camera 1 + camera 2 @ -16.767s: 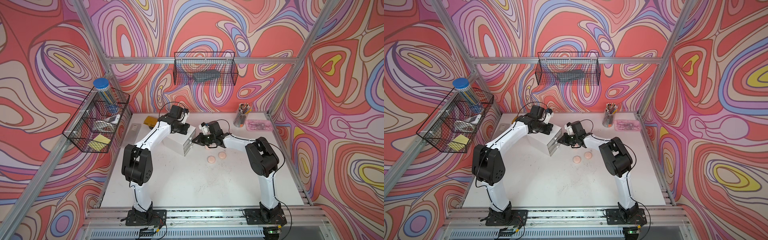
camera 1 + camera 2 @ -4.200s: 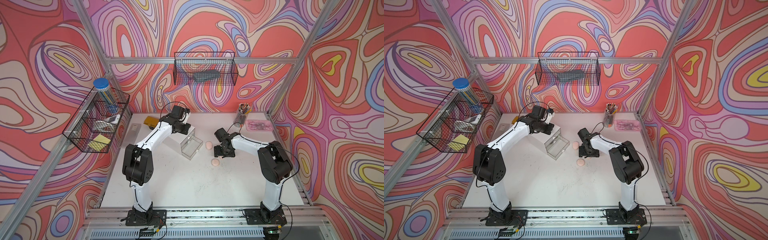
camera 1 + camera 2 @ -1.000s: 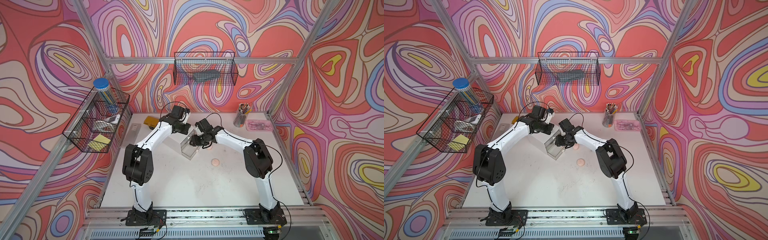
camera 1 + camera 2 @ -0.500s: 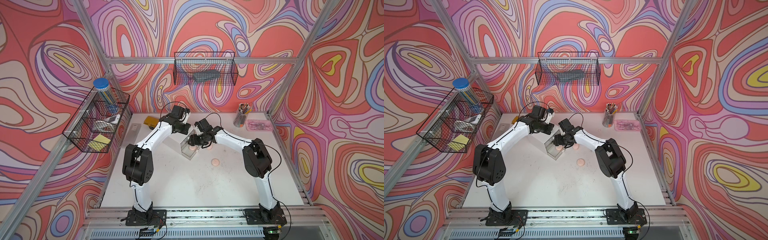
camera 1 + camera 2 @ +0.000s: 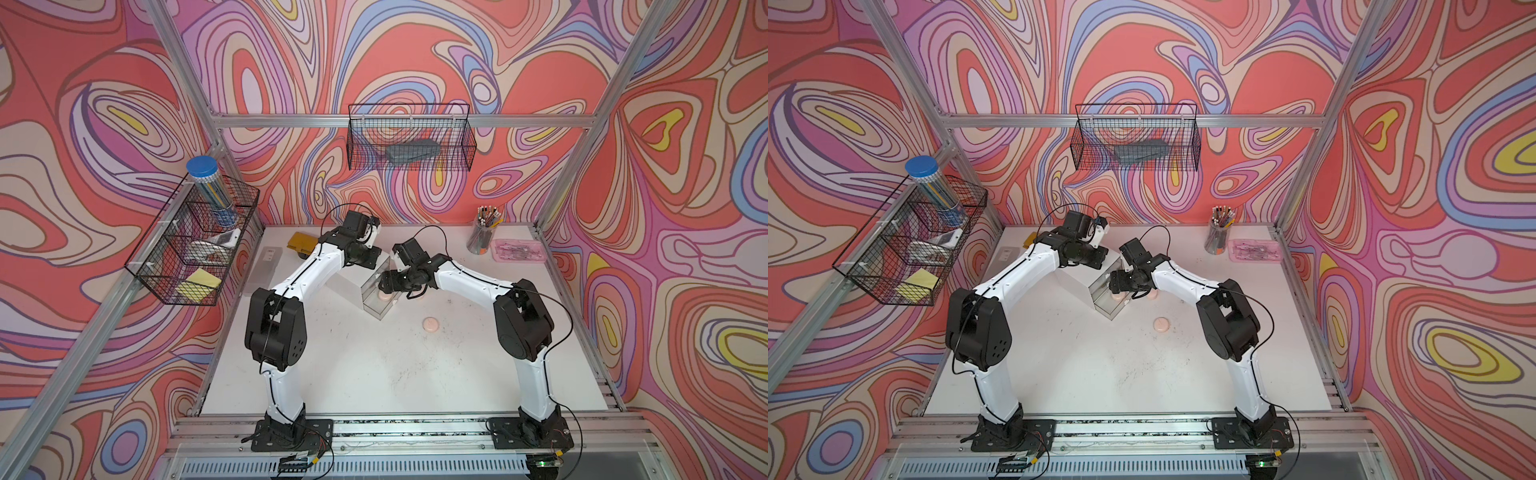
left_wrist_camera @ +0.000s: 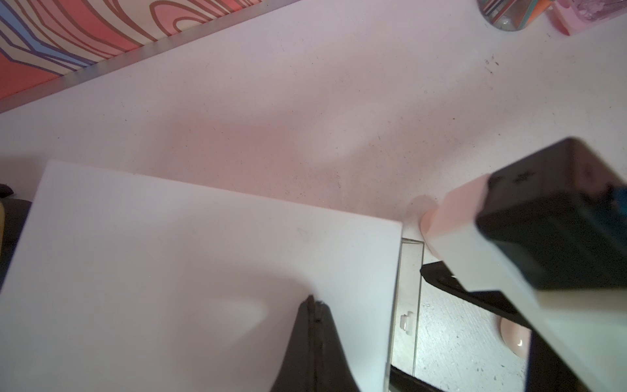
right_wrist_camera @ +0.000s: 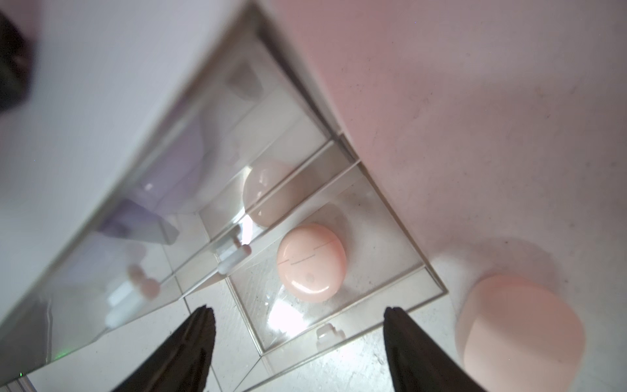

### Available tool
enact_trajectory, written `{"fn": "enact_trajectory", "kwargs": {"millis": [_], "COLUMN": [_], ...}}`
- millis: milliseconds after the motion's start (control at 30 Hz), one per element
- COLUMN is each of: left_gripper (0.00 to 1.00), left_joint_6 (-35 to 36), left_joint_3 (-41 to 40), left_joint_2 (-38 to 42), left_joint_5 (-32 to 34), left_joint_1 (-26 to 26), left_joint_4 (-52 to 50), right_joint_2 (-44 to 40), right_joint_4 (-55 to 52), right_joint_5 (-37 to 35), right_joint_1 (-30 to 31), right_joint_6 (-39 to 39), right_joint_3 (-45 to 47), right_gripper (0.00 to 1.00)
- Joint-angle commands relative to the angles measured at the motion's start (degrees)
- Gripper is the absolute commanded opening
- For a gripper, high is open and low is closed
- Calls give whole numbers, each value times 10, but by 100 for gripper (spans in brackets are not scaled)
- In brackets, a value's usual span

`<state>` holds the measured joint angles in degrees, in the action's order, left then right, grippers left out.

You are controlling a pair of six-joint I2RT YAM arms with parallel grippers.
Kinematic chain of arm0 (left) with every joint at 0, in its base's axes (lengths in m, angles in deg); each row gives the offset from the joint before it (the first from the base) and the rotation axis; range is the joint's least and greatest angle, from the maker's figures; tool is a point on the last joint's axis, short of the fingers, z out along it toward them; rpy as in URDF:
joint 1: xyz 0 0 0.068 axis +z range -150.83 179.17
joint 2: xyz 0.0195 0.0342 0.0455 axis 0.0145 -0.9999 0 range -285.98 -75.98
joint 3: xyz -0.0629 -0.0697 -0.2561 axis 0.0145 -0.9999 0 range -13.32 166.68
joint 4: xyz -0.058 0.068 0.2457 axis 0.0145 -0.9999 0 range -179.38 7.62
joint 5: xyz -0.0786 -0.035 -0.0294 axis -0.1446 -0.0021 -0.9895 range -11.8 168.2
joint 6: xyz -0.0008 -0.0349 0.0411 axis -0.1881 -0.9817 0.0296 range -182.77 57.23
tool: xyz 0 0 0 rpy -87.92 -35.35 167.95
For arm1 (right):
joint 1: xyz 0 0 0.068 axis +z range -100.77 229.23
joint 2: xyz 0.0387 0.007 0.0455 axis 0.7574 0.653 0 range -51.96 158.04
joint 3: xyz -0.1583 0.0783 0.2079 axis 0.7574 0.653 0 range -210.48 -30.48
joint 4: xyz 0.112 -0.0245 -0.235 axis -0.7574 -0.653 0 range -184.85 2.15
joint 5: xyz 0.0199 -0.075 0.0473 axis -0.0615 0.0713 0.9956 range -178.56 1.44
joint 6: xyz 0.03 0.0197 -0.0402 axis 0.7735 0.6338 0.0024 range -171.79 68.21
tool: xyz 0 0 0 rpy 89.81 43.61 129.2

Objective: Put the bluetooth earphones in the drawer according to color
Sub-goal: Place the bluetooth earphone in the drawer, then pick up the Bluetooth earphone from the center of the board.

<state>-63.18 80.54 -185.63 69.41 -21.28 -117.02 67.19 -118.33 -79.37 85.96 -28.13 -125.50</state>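
The drawer cabinet (image 5: 347, 279) is a white cube near the table's back, and its lowest clear drawer (image 5: 376, 309) is pulled out. One pale pink earphone case (image 7: 311, 263) lies flat inside that drawer (image 7: 400, 281). My right gripper (image 7: 298, 312) hovers just above it, open and holding nothing. A second pink case (image 7: 519, 325) sits on the table right beside the drawer, half under my right arm in a top view (image 5: 1153, 295). A third pink case (image 5: 431, 323) lies alone further forward. My left gripper (image 6: 314, 302) is shut and presses down on the cabinet's top (image 6: 203, 271).
A pencil cup (image 5: 482, 237) and a pink tray (image 5: 519, 251) stand at the back right. A frosted flat box (image 5: 268, 266) and a yellow object (image 5: 301, 241) lie at the back left. Wire baskets hang on the left wall (image 5: 195, 249) and the back wall (image 5: 411, 141).
My right gripper has opened over the pulled-out drawer and let go of a pink case, which now lies in it. The left arm has not moved.
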Motion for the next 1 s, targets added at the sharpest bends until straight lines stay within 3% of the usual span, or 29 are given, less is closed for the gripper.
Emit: {"fn": "enact_trajectory", "kwargs": {"millis": [0,533,967], "left_gripper": [0,0,0], "left_joint_6": [1,0,0], "left_joint_3": [-66,-65,-65], "left_joint_2": [-90,-93,-94], "left_joint_5": [4,7,8], "left_joint_1": [-8,-9,-10], "left_joint_4": [-192,-192,-193], "right_joint_2": [-40,-99,-51], "right_joint_4": [-10,-74,-138], "right_joint_5": [-26,-89,-108], "right_joint_1": [1,-57,-65], "right_joint_6": [-14,-11,-51], "right_joint_3": [6,38,48], "right_gripper": [80,81,80]}}
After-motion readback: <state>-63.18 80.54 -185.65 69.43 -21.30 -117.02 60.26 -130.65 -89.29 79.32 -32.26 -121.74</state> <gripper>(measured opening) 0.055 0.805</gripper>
